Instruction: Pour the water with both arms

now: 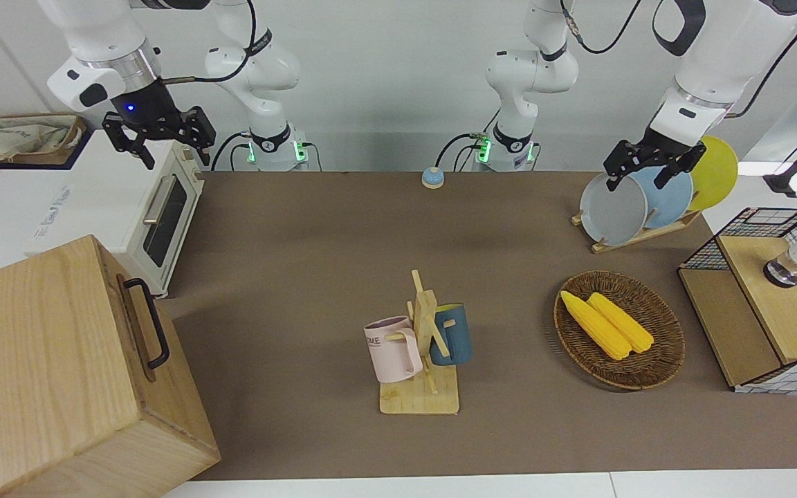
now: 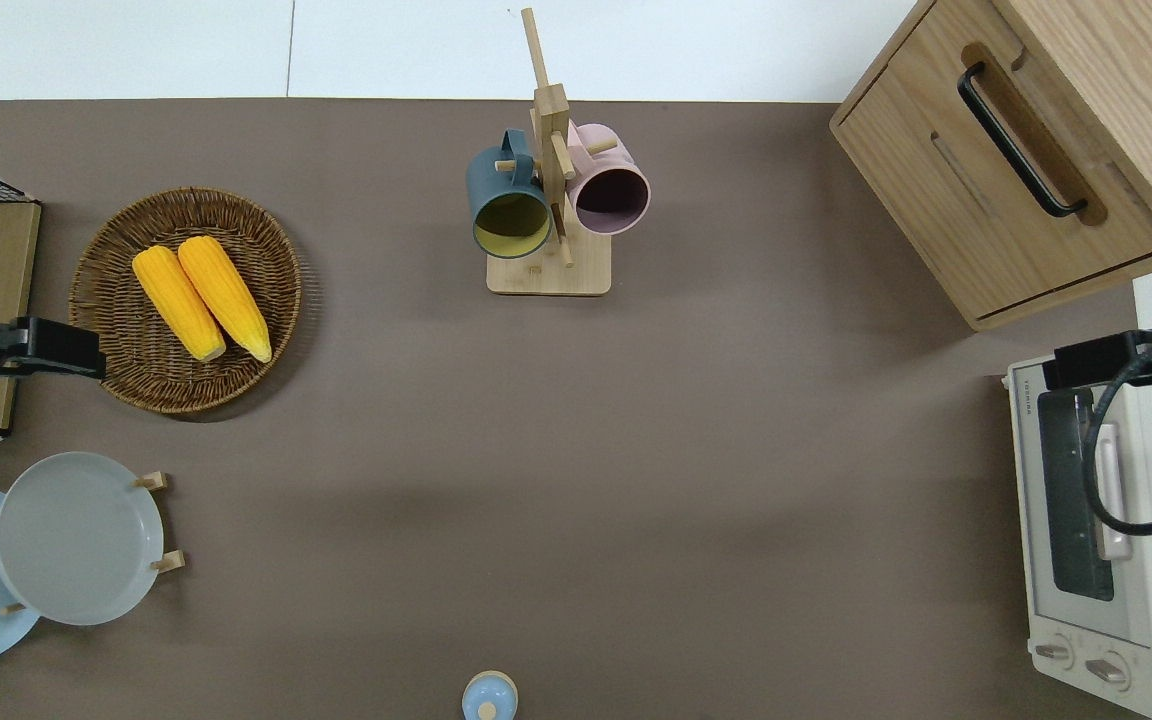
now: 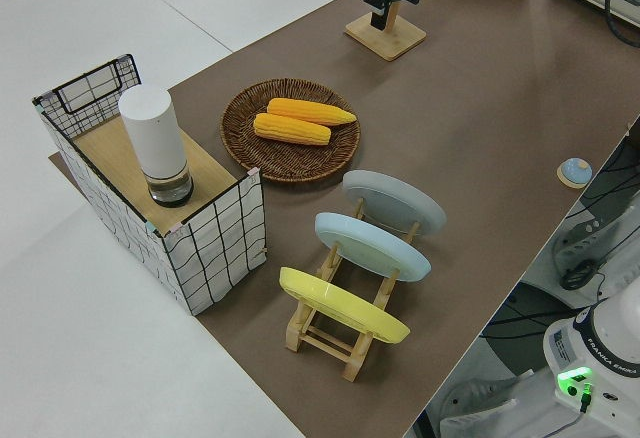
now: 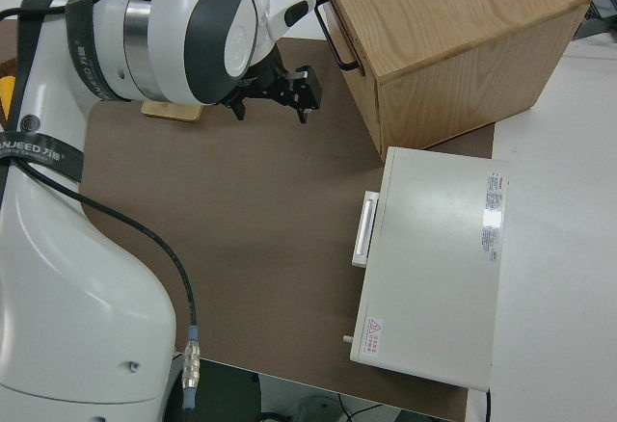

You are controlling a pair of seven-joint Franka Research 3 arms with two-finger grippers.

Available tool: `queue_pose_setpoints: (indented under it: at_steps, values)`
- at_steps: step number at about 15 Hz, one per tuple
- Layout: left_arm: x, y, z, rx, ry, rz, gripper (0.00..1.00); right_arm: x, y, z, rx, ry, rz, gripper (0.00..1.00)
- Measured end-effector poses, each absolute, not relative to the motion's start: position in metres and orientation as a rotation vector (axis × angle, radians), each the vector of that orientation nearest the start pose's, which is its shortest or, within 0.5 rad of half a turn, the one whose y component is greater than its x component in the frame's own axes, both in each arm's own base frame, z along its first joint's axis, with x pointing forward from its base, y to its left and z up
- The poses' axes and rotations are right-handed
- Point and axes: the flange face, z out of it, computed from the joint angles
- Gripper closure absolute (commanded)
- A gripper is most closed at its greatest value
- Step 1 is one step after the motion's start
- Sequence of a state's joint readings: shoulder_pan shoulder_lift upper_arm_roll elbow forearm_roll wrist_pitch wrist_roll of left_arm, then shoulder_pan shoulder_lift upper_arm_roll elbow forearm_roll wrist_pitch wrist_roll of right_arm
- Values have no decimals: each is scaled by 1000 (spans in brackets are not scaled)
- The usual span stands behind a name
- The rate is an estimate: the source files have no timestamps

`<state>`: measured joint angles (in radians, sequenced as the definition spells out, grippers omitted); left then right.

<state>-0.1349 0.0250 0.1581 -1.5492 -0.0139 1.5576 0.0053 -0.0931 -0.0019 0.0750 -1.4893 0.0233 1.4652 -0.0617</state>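
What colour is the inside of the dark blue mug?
Yellow; the blue mug shows it best in the overhead view.

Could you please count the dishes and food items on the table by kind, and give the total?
Round plates, grey, light blue, yellow: 3
Mugs, pink, dark blue: 2
Yellow corn cobs: 2
Round woven wicker basket: 1
Total: 8
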Motion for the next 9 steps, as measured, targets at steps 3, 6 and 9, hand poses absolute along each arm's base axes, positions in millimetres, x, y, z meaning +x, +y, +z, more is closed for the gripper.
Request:
queue_pose_setpoints:
  at_steps: [3,6,9]
  values:
    - [561,11,620,-3152,-29,26,0,545,0,652,-3114,-92,39,9]
    - [561,13,620,-3152,-23,26,0,556,17,639,-3109,-135,44,9]
    - [560,27,620,-3152,-8,26,0,575,52,616,-3103,-179,19,9]
